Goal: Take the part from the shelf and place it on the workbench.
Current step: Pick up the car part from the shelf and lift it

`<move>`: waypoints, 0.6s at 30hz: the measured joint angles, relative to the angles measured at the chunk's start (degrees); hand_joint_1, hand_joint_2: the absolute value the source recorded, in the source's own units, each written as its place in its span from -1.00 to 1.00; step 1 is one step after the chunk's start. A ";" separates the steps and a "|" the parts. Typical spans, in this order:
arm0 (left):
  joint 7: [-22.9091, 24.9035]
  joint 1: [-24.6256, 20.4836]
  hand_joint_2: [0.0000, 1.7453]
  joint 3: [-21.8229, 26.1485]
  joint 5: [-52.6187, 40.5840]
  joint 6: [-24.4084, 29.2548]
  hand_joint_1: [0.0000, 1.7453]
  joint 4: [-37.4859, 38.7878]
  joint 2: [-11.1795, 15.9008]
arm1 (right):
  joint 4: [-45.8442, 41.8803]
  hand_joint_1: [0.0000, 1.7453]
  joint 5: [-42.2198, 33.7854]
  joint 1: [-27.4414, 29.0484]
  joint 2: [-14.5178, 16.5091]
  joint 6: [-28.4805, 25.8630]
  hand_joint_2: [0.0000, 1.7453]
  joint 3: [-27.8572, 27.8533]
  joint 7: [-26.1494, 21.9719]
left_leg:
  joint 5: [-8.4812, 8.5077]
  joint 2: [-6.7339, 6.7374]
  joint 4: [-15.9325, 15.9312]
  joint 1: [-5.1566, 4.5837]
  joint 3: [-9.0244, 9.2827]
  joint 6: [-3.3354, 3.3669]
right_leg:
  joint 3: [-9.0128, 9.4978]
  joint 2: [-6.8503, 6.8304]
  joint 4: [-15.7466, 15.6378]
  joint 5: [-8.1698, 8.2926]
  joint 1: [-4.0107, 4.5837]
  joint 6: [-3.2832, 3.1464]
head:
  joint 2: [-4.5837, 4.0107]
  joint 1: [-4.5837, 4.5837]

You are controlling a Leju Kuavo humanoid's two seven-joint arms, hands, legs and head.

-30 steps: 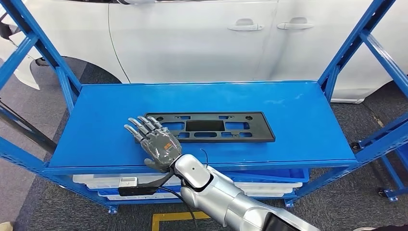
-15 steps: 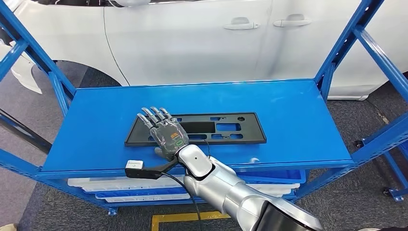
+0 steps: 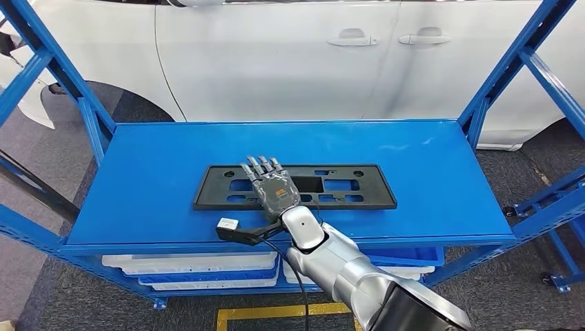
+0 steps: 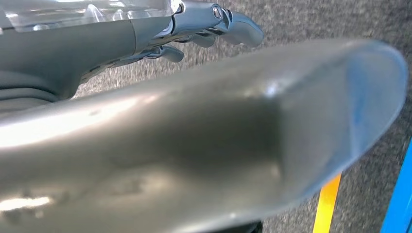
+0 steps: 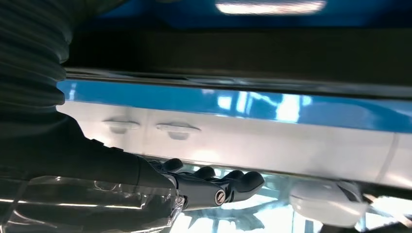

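Head view: the black part (image 3: 295, 187) lies flat on the blue shelf (image 3: 159, 172), near its front edge. The right hand (image 3: 272, 189) moves palm-down over the part's left half, fingers (image 3: 261, 165) extended and holding nothing. Left wrist view: the left hand (image 4: 204, 26) hangs above grey floor (image 4: 311, 22), fingers extended, empty.

Bright, even overhead light in the head view (both wrist views blurred, glare-streaked, partly dark).
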 joint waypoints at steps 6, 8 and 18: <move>-0.06 0.00 -1.00 0.02 0.16 0.05 -1.00 0.01 0.10 | 1.19 0.62 2.27 -0.87 -2.34 1.06 1.00 -3.41 5.61 | -0.27 -0.15 0.32 -0.40 0.27 -0.08 | 3.33 -0.05 -8.13 5.93 0.01 -0.77 | -0.01 -0.01; -0.09 0.02 -1.00 0.03 0.17 0.12 -1.00 0.01 0.08 | 1.55 0.91 2.78 -1.29 -3.09 1.42 1.00 -4.92 7.27 | -0.34 -0.20 0.44 -0.55 0.12 -0.52 | 5.00 -0.07 -11.93 6.92 0.25 -1.14 | -0.01 -0.04; 0.07 0.00 -1.00 0.04 0.16 0.21 -1.00 0.02 0.37 | 2.87 1.00 3.71 -1.84 -5.59 2.16 1.00 -11.35 9.39 | -6.94 -0.06 16.20 0.19 -7.27 -3.05 | 5.39 -0.21 -13.02 7.54 -0.31 -2.41 | -0.01 -0.38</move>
